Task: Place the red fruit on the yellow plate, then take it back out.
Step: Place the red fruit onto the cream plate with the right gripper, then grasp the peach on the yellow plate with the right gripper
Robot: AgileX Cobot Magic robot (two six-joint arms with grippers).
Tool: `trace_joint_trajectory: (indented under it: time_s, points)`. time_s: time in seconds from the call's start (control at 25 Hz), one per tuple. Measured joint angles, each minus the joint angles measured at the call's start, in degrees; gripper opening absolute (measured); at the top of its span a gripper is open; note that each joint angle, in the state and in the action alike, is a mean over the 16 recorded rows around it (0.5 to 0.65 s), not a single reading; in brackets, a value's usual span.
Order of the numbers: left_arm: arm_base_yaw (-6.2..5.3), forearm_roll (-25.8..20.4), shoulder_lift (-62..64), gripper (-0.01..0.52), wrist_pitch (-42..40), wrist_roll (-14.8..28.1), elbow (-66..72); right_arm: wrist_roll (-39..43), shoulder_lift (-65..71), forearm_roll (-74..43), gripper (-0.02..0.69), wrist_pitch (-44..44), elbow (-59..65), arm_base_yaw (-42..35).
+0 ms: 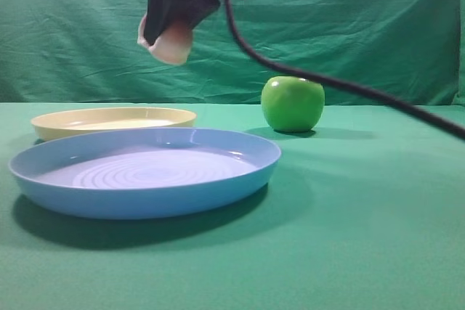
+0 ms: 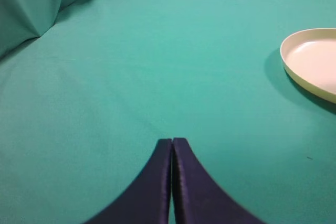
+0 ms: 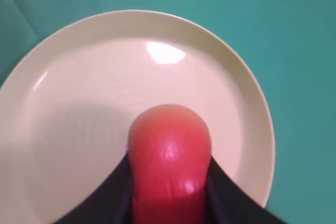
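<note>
Above the yellow plate (image 3: 247, 103), red fruit (image 3: 168, 161) half-hidden in the clenching right pincer (image 3: 169, 182).

From the high view, the larger plate (image 1: 145, 172) sits nearest on the tablecloth (image 1: 363, 237), toward the left. Just behind it, further left, lies the smaller plate (image 1: 112, 121), its front edge hidden by the larger one's rim. The apple (image 1: 293, 104) stands behind and to the right, apart from both plates. The right gripper (image 1: 171, 34) hangs high above the smaller plate with the fruit (image 3: 169, 163) between its fingers, clear of the plate's floor. A cable (image 1: 341, 85) slopes down rightward, crossing in front of the apple's top. The left gripper (image 2: 172, 142) rests well left of the smaller plate.
</note>
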Motion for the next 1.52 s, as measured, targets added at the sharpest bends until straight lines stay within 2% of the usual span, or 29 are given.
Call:
trace_joint_trajectory:
  time_s: [0.36, 0.48, 0.56, 0.72, 1.04, 1.2, 1.32, 1.52]
  points:
    - [0.0, 0.0, 0.0, 0.0, 0.0, 0.0, 0.0, -3.4, 1.9, 3.6, 0.554, -1.7, -0.1, 0.0]
    - [0.0, 0.0, 0.0, 0.0, 0.0, 0.0, 0.0, -3.3, 0.7, 3.6, 0.6, -0.2, -0.1, 0.0]
    - [0.0, 0.0, 0.0, 0.0, 0.0, 0.0, 0.0, -2.8, -0.5, 3.3, 0.597, 1.5, -0.1, 0.0]
    - [0.0, 0.0, 0.0, 0.0, 0.0, 0.0, 0.0, -0.6, -4.2, 2.0, 0.498, 6.3, -0.2, 0.0]
    - [0.0, 0.0, 0.0, 0.0, 0.0, 0.0, 0.0, 9.6, -14.7, -3.2, 0.182, 19.0, -0.2, 0.0]
    - [0.0, 0.0, 0.0, 0.0, 0.0, 0.0, 0.0, 15.0, -20.2, -5.7, 0.059, 24.7, -0.2, 0.0]
    - [0.0, 0.0, 0.0, 0.0, 0.0, 0.0, 0.0, 18.3, -24.0, -7.1, 0.011, 28.5, -0.3, 0.0]
    - [0.0, 0.0, 0.0, 0.0, 0.0, 0.0, 0.0, 23.1, -29.4, -9.4, 0.0, 33.9, -0.3, 0.0]
